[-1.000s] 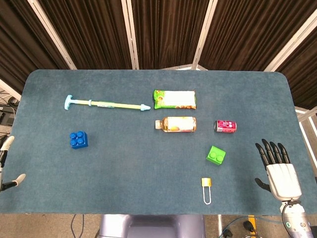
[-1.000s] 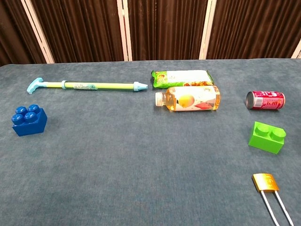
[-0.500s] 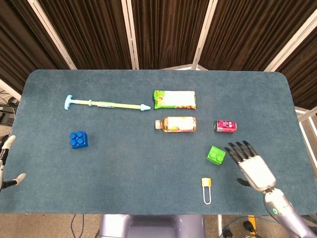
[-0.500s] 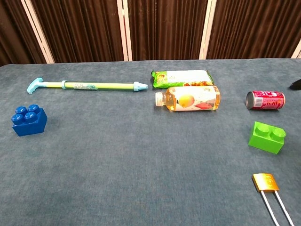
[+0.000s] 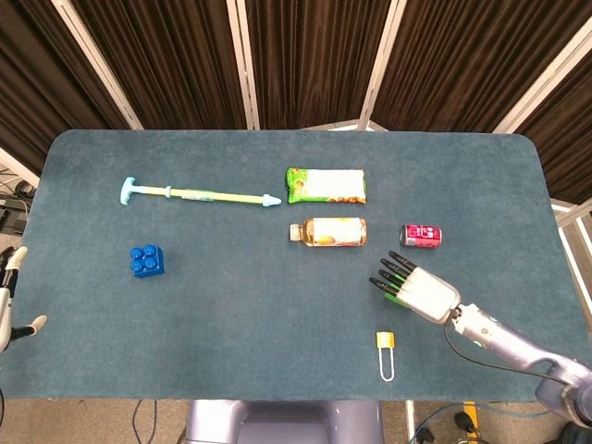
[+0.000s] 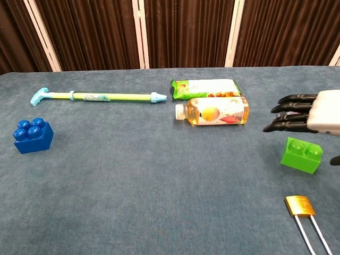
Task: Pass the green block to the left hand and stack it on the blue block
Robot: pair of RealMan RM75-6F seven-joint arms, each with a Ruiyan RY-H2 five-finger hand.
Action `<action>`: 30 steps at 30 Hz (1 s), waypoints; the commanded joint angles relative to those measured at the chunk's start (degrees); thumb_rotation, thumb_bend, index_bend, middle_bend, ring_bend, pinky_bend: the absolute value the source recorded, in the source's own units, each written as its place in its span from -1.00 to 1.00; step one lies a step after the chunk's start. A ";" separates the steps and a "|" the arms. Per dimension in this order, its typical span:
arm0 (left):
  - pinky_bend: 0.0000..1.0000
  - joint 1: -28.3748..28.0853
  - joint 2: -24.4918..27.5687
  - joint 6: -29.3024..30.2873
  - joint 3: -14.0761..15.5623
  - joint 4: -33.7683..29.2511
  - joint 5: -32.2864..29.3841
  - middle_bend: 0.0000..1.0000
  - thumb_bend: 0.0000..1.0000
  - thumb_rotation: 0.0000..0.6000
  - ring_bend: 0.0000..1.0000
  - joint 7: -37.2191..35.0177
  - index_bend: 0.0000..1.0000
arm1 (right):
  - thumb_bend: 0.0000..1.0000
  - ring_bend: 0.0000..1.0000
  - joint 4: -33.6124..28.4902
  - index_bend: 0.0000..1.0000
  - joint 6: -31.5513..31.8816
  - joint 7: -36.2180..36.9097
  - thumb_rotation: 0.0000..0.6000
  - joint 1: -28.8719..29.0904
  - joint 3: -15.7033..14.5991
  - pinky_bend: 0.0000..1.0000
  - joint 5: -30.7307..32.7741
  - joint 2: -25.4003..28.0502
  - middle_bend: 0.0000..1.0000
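From the chest view the right hand (image 6: 311, 114) hovers above the green block (image 6: 301, 154), fingers straight, slightly apart, holding nothing; from the head view it covers nearly all of that block. Only the head view catches the left hand (image 5: 11, 301), cut off at the frame edge, its fingers unreadable. The blue block (image 5: 147, 261) sits far left.

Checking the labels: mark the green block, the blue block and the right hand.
green block (image 6: 300, 155): chest view, front face below its studs.
blue block (image 5: 147, 262): head view, studded top.
right hand (image 5: 421, 292): head view, back of the hand.
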 commanded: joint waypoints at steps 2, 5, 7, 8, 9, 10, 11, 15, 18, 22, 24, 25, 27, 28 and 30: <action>-1.00 -0.34 -0.45 -0.34 -0.42 0.44 -1.10 -1.00 -1.00 1.00 -1.00 0.70 -1.00 | -0.94 -1.00 2.58 -0.88 -1.22 0.98 1.00 2.57 -1.38 -0.93 -0.64 -2.26 -0.69; -1.00 -0.46 -0.44 -0.59 -0.52 0.77 -1.63 -1.00 -1.00 1.00 -1.00 0.72 -1.00 | -0.94 -1.00 4.23 -0.86 -2.38 0.75 1.00 3.45 -2.15 -0.93 -0.20 -3.03 -0.67; -1.00 -0.55 -0.38 -0.90 -0.53 1.06 -1.95 -1.00 -1.00 1.00 -1.00 0.67 -1.00 | -0.94 -0.97 5.21 -0.82 -2.55 1.05 1.00 3.64 -2.54 -0.91 0.30 -3.37 -0.62; -1.00 -0.59 -0.38 -1.03 -0.55 1.15 -2.11 -1.00 -1.00 1.00 -1.00 0.63 -1.00 | -0.92 -0.93 5.51 -0.79 -2.52 1.28 1.00 3.68 -2.71 -0.87 0.44 -3.48 -0.58; -1.00 -0.67 -0.38 -1.23 -0.61 1.28 -2.33 -1.00 -1.00 1.00 -1.00 0.57 -1.00 | -0.88 -0.87 6.00 -0.75 -2.43 1.57 1.00 3.73 -2.96 -0.81 0.61 -3.65 -0.52; -1.00 -0.74 -0.38 -1.38 -0.64 1.37 -2.48 -1.00 -1.00 1.00 -1.00 0.55 -1.00 | -0.84 -0.81 6.37 -0.71 -2.37 1.69 1.00 3.76 -3.14 -0.73 0.68 -3.77 -0.46; -1.00 -0.84 -0.40 -1.55 -0.69 1.50 -2.65 -1.00 -1.00 1.00 -1.00 0.57 -1.00 | -0.74 -0.70 6.82 -0.66 -2.32 1.75 1.00 3.79 -3.35 -0.57 0.70 -3.93 -0.35; -1.00 -1.11 -0.58 -1.95 -0.74 1.86 -3.01 -1.00 -1.00 1.00 -1.00 0.81 -1.00 | -0.32 -0.30 9.28 -0.37 -0.57 2.01 1.00 3.80 -3.89 -0.06 0.40 -5.26 0.01; -1.00 -1.29 -0.74 -2.19 -0.63 1.90 -3.19 -1.00 -1.00 1.00 -1.00 1.10 -1.00 | -0.11 -0.17 12.52 -0.16 1.93 2.82 1.00 3.97 -4.69 0.04 -0.25 -6.81 0.14; -1.00 -1.43 -0.75 -2.30 -0.52 1.71 -3.19 -1.00 -1.00 1.00 -1.00 1.18 -1.00 | -0.05 -0.14 12.75 -0.13 5.79 3.80 1.00 4.61 -5.09 0.08 -0.89 -6.74 0.17; -1.00 -1.46 -0.66 -2.30 -0.49 1.60 -3.13 -1.00 -1.00 1.00 -1.00 1.08 -1.00 | -0.04 -0.14 11.48 -0.12 7.83 3.66 1.00 5.25 -4.86 0.08 -1.30 -6.14 0.18; -1.00 -1.45 -0.63 -2.29 -0.48 1.57 -3.08 -1.00 -1.00 1.00 -1.00 1.02 -1.00 | -0.04 -0.14 11.06 -0.12 8.28 3.49 1.00 5.46 -4.68 0.08 -1.40 -6.00 0.18; -1.00 -1.46 -0.44 -2.28 -0.43 1.44 -2.84 -1.00 -1.00 1.00 -1.00 0.67 -1.00 | -0.03 -0.14 7.71 -0.12 9.31 1.91 1.00 7.40 -3.42 0.08 -1.95 -5.08 0.18; -1.00 -1.48 -0.34 -2.32 -0.39 1.39 -2.73 -1.00 -1.00 1.00 -1.00 0.53 -1.00 | -0.03 -0.14 5.46 -0.11 8.48 0.96 1.00 8.46 -2.88 0.08 -1.86 -4.46 0.18; -1.00 -1.53 -0.12 -2.32 -0.27 1.25 -2.26 -1.00 -1.00 1.00 -1.00 0.27 -1.00 | -0.02 -0.14 -0.77 -0.11 5.85 -2.28 1.00 12.01 -0.71 0.08 -2.06 -3.63 0.17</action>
